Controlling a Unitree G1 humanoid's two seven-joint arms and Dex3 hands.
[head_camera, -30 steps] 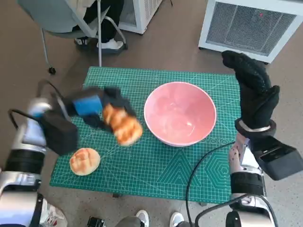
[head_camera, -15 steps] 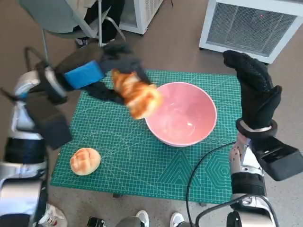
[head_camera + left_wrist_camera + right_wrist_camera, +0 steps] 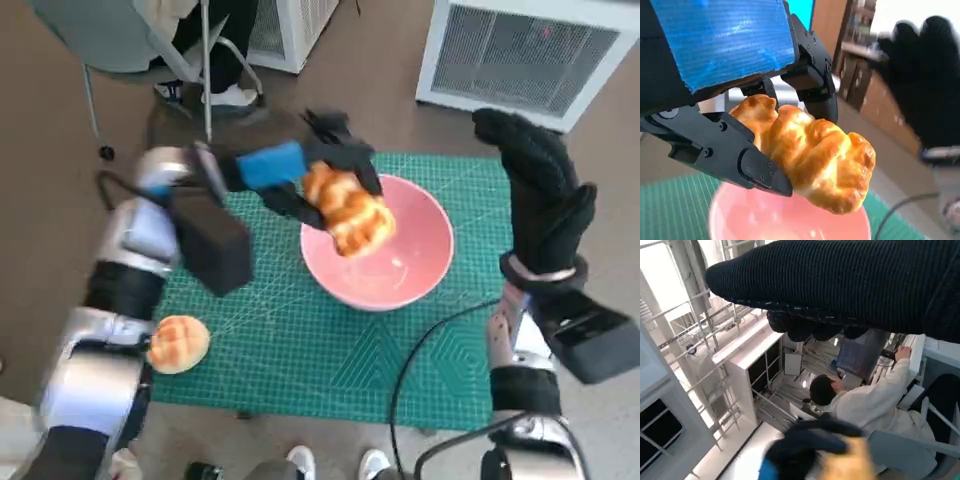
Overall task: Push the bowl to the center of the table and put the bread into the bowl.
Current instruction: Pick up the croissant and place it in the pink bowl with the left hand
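Bread: a second bun (image 3: 179, 342) lies lower left on the mat (image 3: 300, 370), not yet moved.
Bowl (image 3: 400, 285): mid-frame, about centred on the mat; push looks done.
Left hand (image 3: 300, 175): I pinch the bread (image 3: 347, 210) over the bowl; release remains.
Right hand (image 3: 540, 195): raised at right, fingers together, holding nothing.

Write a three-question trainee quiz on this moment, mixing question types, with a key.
1. True or false: the left hand holds the twisted bread above the pink bowl.
2. Where is the round bun? A) in the bowl B) on the green mat near the left arm C) in the right hand
3. Fill in: the right hand holds ____.

Key: 1 true; 2 B; 3 nothing.
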